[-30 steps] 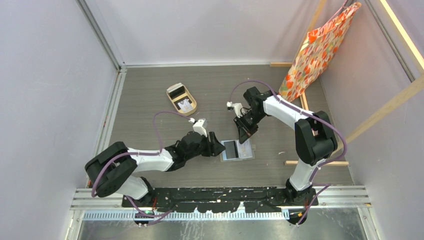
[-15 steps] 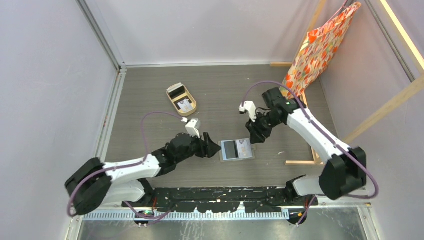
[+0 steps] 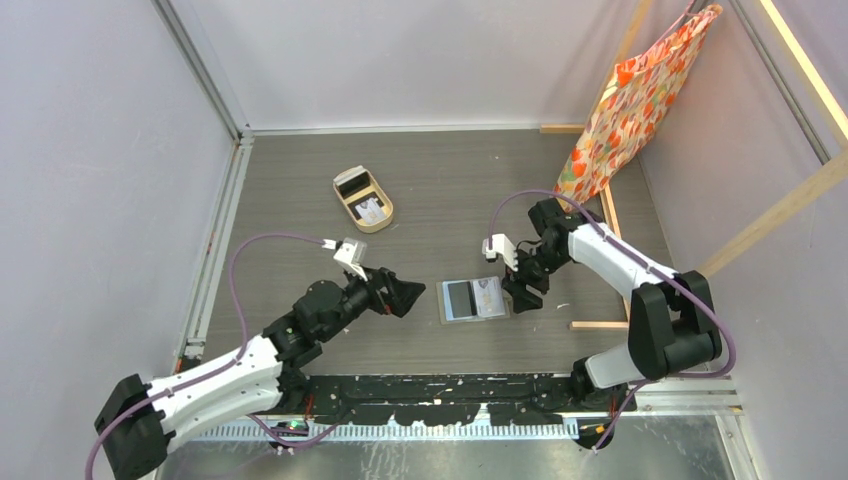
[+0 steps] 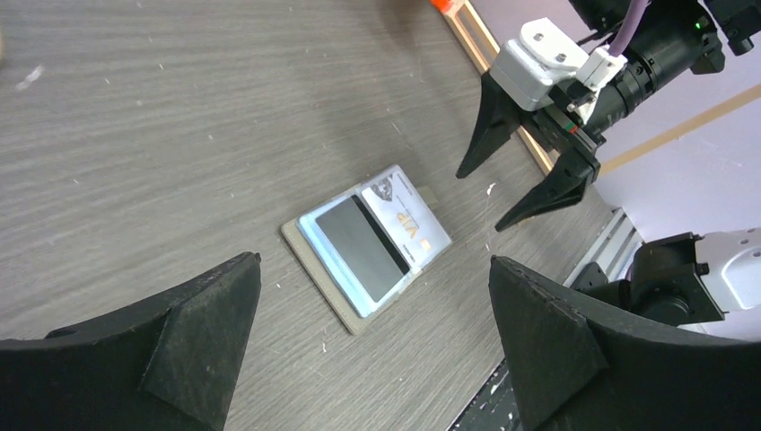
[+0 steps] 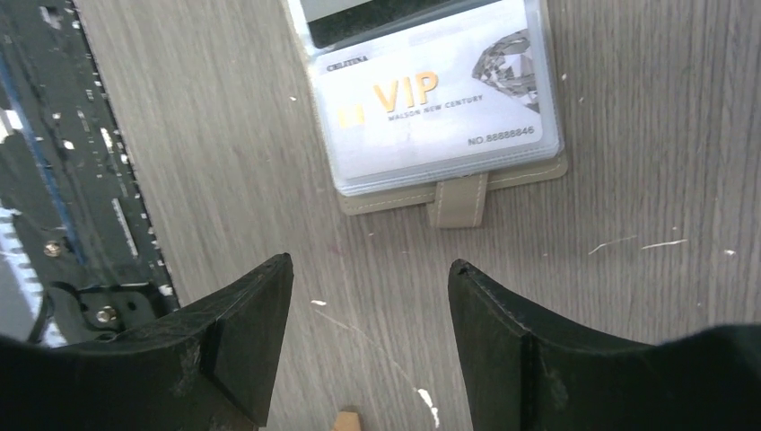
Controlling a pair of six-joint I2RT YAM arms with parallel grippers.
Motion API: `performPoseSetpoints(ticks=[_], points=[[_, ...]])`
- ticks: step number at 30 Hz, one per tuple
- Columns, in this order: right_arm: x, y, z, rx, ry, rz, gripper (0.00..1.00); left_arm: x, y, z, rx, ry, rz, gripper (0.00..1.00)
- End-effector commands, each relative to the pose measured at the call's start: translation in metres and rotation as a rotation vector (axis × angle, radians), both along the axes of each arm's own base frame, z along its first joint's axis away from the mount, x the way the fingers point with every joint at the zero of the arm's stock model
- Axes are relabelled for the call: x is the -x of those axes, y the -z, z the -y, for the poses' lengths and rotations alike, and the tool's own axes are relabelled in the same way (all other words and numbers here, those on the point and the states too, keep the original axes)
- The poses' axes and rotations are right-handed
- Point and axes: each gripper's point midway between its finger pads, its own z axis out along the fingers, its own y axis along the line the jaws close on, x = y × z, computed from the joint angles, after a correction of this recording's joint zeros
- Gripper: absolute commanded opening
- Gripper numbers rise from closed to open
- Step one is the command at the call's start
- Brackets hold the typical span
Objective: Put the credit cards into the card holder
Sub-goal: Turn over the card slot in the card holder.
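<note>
The grey-brown card holder lies open and flat on the table. Its left sleeve holds a dark card and its right sleeve a pale "VIP" card. My left gripper hovers just left of the holder, jaws wide open and empty. Close to the holder's snap-tab side is my right gripper, also open and holding nothing. At the back left, a tan oval tray holds a black card and a white card.
An orange patterned bag hangs on a wooden frame at the back right. A wooden strip lies on the table right of my right gripper. The black base rail runs along the near edge.
My right gripper has opened and moved off the holder's right half to its right side. The left gripper has opened wider and drawn back leftwards. The holder now lies untouched.
</note>
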Motion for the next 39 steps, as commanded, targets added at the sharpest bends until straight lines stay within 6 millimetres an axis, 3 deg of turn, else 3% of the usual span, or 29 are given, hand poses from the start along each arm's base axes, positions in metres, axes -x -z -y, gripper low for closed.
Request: performPoseSetpoints(ticks=[1,6,9,15,24,35,39], points=[[-0.027,0.011,-0.005,-0.015,-0.026,0.1,0.69,-0.001,-0.01,0.014,0.119,0.033,0.027,1.0],[-0.036,0.028,-0.011,0.02,-0.054,0.153,0.68,-0.011,0.015,0.035,0.107,0.05,-0.052,0.97],[-0.039,0.034,-0.014,0.034,-0.067,0.173,0.67,-0.012,0.025,0.045,0.086,0.076,-0.093,0.9],[-0.043,0.042,-0.015,0.051,-0.067,0.162,0.62,-0.012,0.032,0.042,0.091,0.062,-0.112,0.9],[-0.043,0.052,-0.017,0.103,-0.102,0.147,0.47,-0.012,0.042,0.044,0.097,0.061,-0.14,0.89],[-0.038,0.036,-0.018,0.07,-0.136,0.205,0.24,-0.01,0.048,0.044,0.098,0.063,-0.164,0.86],[-0.035,0.028,-0.022,0.037,-0.143,0.216,0.11,-0.01,0.05,0.043,0.098,0.061,-0.17,0.86]])
